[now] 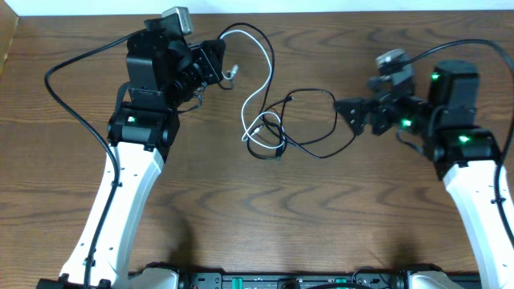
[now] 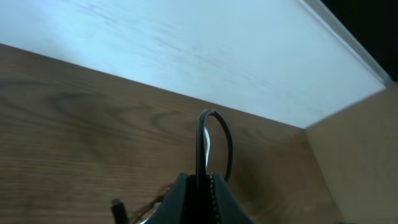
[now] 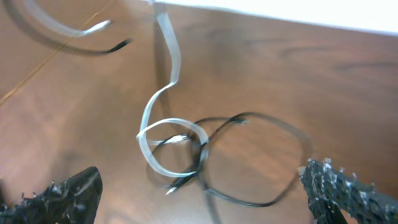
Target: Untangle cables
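The white cable (image 1: 259, 95) runs from my left gripper (image 1: 218, 68) in an arc across the table's back and down into a small loop. There it is crossed with the black cable (image 1: 333, 108), which forms a larger loop reaching toward my right gripper (image 1: 351, 116). In the left wrist view the jaws (image 2: 202, 180) are shut on a cable loop (image 2: 214, 124) that sticks up between them. In the right wrist view the jaws (image 3: 205, 196) are wide open, with the white cable (image 3: 163, 93) and black cable (image 3: 267, 121) lying tangled just ahead of them.
The wooden table (image 1: 321, 217) ends at a white wall (image 2: 217, 56) at the back. Thick black arm cables (image 1: 72, 112) trail at the left and at the far right (image 1: 474, 48). A small dark plug end (image 2: 118, 208) lies beside the left jaws.
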You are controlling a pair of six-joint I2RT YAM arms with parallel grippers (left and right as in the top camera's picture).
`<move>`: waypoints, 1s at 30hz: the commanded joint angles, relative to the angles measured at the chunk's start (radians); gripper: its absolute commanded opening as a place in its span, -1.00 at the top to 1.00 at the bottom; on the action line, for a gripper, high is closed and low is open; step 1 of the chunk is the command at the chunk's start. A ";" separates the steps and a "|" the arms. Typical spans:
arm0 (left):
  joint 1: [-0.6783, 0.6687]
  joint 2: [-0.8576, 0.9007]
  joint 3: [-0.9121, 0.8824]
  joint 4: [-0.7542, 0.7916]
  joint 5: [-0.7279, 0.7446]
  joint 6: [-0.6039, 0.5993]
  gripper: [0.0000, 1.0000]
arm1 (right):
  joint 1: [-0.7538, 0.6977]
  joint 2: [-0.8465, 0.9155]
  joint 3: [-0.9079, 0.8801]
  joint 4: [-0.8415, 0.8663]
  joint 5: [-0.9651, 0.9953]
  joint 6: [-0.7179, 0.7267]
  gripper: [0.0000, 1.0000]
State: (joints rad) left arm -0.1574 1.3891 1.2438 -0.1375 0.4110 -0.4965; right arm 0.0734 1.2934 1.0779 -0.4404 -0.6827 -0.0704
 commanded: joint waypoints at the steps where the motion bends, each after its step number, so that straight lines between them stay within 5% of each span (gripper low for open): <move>1: -0.001 -0.013 0.018 0.004 0.087 0.013 0.85 | 0.090 0.030 0.010 -0.026 -0.035 -0.013 -0.99; 30: -0.001 -0.013 0.018 -0.105 0.150 0.014 0.84 | 0.503 0.598 0.007 0.215 0.071 0.013 -0.98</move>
State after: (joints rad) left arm -0.1581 1.3891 1.2438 -0.2367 0.5449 -0.4965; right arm 0.5568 1.8553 1.0782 -0.2459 -0.6060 -0.0589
